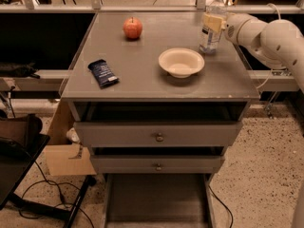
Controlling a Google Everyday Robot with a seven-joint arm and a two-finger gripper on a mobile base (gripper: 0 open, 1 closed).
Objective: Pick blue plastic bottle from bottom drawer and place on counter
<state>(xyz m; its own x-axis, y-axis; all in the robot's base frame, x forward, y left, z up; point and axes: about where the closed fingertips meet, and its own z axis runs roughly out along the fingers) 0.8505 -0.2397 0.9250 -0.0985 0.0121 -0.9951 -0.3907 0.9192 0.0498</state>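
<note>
The blue plastic bottle (210, 34), clear with a pale label, stands upright at the back right of the counter (142, 75), its base on or just above the top. My gripper (213, 22) comes in from the right on a white arm and is opening around the bottle's upper half. The bottom drawer (156, 198) is pulled open below, and its dark grey floor is bare.
A cream bowl (181, 62) sits just left of the bottle in front of it. A red apple (133, 28) is at the back, a dark blue snack packet (103, 73) at the front left. Two upper drawers (158, 136) stand slightly ajar. A cardboard box (66, 156) and cables lie on the floor at left.
</note>
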